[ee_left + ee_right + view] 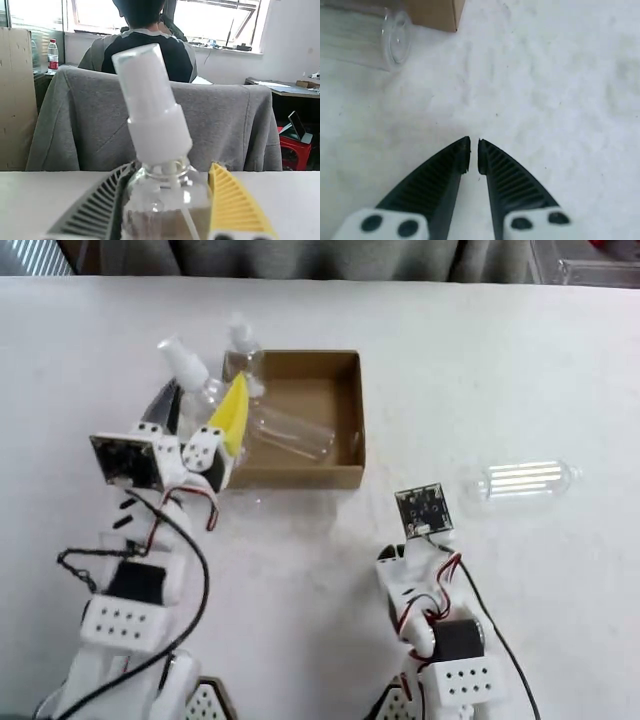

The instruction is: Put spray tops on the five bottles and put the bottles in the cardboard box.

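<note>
Left claw (203, 395): closed on the capped bottle (165, 205), grey and yellow fingers on either side of its shoulder, just under the spray top (152, 110). The bottle is tilted over the left wall of the cardboard box (300, 478). I cannot tell whether it touches the rim.

Right claw (474, 150): all but closed, a sliver between the tips, holding nothing, pointing down at the bare table (500, 360).

Handling, my guess: clear thin plastic, light, slick, and likely to dent under a hard squeeze. Gripping the shoulder below the collar seems safest; the top may pull off.

Loose bottle (525, 481): on its side, right of the box, uncapped. It is likely to roll, so take it across the body.

In the way: another bottle (292, 432) lies across the box floor, and a second white top (240, 335) sits at the far-left corner.
</note>
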Tool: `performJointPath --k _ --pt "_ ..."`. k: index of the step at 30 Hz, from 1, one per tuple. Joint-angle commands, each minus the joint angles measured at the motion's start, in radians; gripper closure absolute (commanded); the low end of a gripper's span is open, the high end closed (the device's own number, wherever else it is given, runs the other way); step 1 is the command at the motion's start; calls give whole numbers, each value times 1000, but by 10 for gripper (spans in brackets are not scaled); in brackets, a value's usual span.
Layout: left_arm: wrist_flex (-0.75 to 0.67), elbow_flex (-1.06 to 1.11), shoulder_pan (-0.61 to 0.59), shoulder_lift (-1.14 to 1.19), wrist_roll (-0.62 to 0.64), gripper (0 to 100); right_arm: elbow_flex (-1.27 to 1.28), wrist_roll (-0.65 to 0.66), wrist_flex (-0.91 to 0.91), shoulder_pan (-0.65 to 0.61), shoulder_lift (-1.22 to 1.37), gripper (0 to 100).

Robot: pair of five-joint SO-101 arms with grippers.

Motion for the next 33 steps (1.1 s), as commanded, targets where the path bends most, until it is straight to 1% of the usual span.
performJointPath --k 1,5,8,12,15,18,23,26,29,32,33 --pt "181 -8 -44 -182 5 979 14 2 -1 13 -12 984" --pt "414 25 -88 -312 3 978 14 2 1 15 -12 984" --pt "522 118 -90 -390 0 978 14 2 1 15 -12 984" --pt "571 255 -90 -473 2 977 14 15 1 15 -12 984" --pt "617 321 -91 -512 2 977 14 135 1 16 -12 984" --pt "675 342 -88 -527 2 977 14 267 2 21 -12 984" --pt "864 341 -88 -530 -6 976 12 437 -1 84 -13 984" --pt "898 341 -90 -529 -11 976 11 454 -1 87 -13 984" --pt "905 345 -90 -527 -75 976 -21 460 18 91 -7 984" --pt "922 342 -90 -527 -78 976 -74 466 71 91 -5 984" --pt "924 342 -90 -527 -78 976 -95 486 85 91 -4 984"
